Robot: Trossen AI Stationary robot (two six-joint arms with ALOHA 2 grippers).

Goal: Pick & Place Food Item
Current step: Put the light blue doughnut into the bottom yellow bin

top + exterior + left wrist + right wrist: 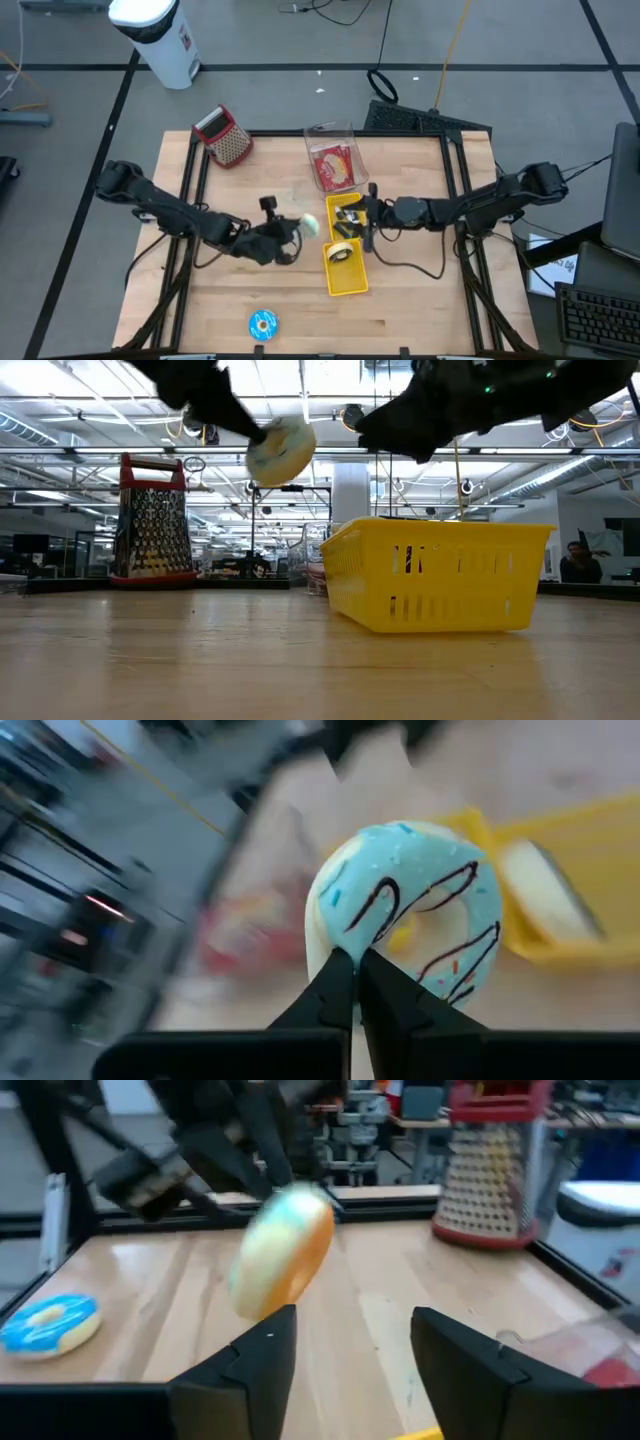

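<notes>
Two dark arms reach in over the wooden worktop (pixel 400 290), one from each side, and nearly meet at its middle. Largest of the things near them is the yellow basket (pixel 347 262), lying lengthwise just in front of and beneath the right gripper (pixel 366 222); its near short edge points toward the worktop's front, and a pale ring-shaped item sits inside it. Behind the right gripper, touching or almost touching the basket's far end, stands a clear container (pixel 331 158) with red contents. A metal grater (pixel 223 135) with a red top stands well behind the left gripper (pixel 296 232), near the worktop's far left edge.

The left gripper is pinched tight on a doughnut (pixel 405 910) with light blue icing and dark stripes, holding it lifted clear of the wood, just beside the basket's left wall. The right gripper's fingers stand apart with nothing between them, facing that doughnut across a narrow gap.

Another blue-iced doughnut (pixel 262 324) lies alone well in front of the left gripper, near the front edge, with bare wood all around it.
</notes>
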